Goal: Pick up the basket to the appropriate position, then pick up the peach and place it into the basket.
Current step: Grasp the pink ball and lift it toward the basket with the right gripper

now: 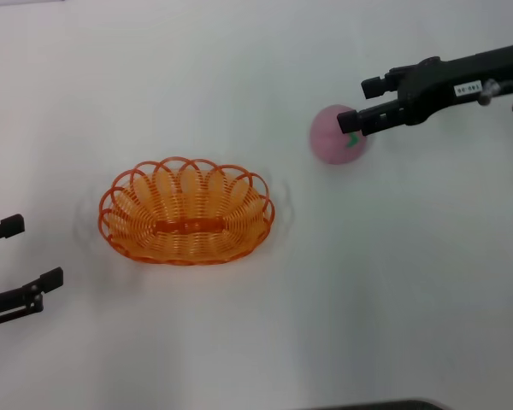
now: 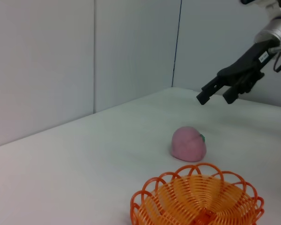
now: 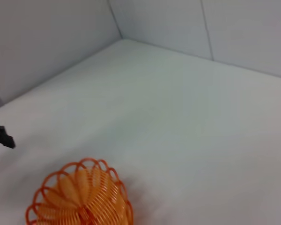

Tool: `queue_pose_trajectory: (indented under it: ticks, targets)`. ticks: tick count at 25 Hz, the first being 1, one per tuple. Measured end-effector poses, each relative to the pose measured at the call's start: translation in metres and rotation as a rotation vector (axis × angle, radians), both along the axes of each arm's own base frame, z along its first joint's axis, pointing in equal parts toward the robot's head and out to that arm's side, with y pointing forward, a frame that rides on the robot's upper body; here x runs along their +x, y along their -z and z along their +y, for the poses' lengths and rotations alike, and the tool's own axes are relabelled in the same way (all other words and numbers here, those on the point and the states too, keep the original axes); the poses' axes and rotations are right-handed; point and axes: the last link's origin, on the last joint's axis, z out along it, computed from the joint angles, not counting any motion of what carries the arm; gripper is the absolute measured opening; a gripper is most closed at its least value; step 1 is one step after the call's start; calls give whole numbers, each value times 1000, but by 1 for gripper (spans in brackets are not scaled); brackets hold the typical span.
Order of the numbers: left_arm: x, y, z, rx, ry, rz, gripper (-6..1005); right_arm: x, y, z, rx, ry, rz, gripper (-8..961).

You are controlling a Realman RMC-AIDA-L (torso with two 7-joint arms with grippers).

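Observation:
The orange basket (image 1: 186,213) sits empty on the white table, left of centre; it also shows in the left wrist view (image 2: 196,199) and the right wrist view (image 3: 79,199). The pink peach (image 1: 330,137) lies on the table to the basket's far right, apart from it, with its green leaf mark showing (image 2: 188,144). My right gripper (image 1: 360,103) is open and empty, hovering above the peach without touching it (image 2: 214,99). My left gripper (image 1: 32,251) is open and empty at the table's left edge, well left of the basket.
The white table (image 1: 265,342) holds only the basket and the peach. Grey walls (image 2: 84,56) stand behind the table's far edge.

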Motion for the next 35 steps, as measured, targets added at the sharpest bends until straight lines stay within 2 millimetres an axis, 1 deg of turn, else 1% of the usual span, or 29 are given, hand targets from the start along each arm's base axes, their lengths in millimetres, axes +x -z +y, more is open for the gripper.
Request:
queue_pose_trajectory:
  ticks: [9, 15, 19, 25, 35]
  targets:
    - [1, 0, 1, 0, -1, -3, 885, -17, -1, 25, 0, 96, -173, 935]
    - [1, 0, 1, 0, 0, -3, 885, -27, 11, 34, -25, 106, -306, 936]
    - [1, 0, 1, 0, -1, -3, 884, -31, 20, 36, -33, 90, -364, 936]
    - [-1, -2, 1, 14, -9, -5, 883, -32, 23, 38, -21, 84, -374, 934]
    - [-1, -3, 2, 22, -10, -7, 883, -27, 36, 36, -35, 80, -398, 931]
